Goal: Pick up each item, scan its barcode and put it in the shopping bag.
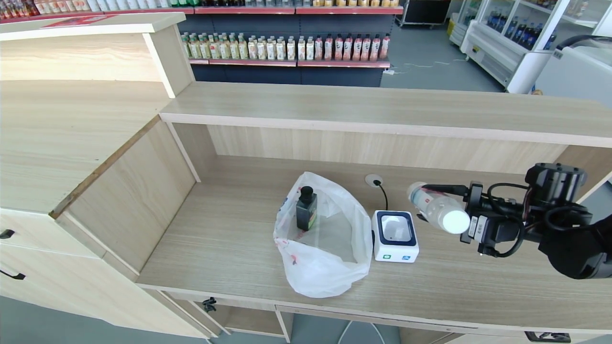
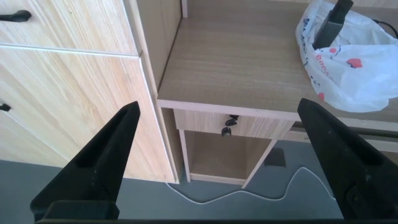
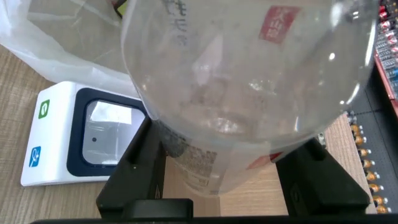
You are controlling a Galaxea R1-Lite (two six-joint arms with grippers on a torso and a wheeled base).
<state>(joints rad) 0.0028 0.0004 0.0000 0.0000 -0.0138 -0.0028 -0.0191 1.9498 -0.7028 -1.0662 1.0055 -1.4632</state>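
A clear plastic bottle (image 1: 436, 208) with a white cap and a red-marked label lies sideways in the air, with my right gripper (image 1: 447, 203) shut on it, just right of the white barcode scanner (image 1: 394, 235). In the right wrist view the bottle (image 3: 242, 81) looms close between the black fingers (image 3: 134, 168), above the scanner (image 3: 68, 146). The white plastic shopping bag (image 1: 320, 248) lies open on the counter left of the scanner, with a dark bottle (image 1: 306, 208) standing inside. My left gripper (image 2: 217, 162) hangs open in front of the counter's front left corner, nothing between its fingers.
The scanner's black cable (image 1: 381, 191) runs to a port in the counter top. A raised wooden ledge (image 1: 382, 107) borders the back and a side panel (image 1: 129, 191) closes the left. Drawers (image 2: 68, 62) stand left of the counter's key-locked drawer (image 2: 227, 124).
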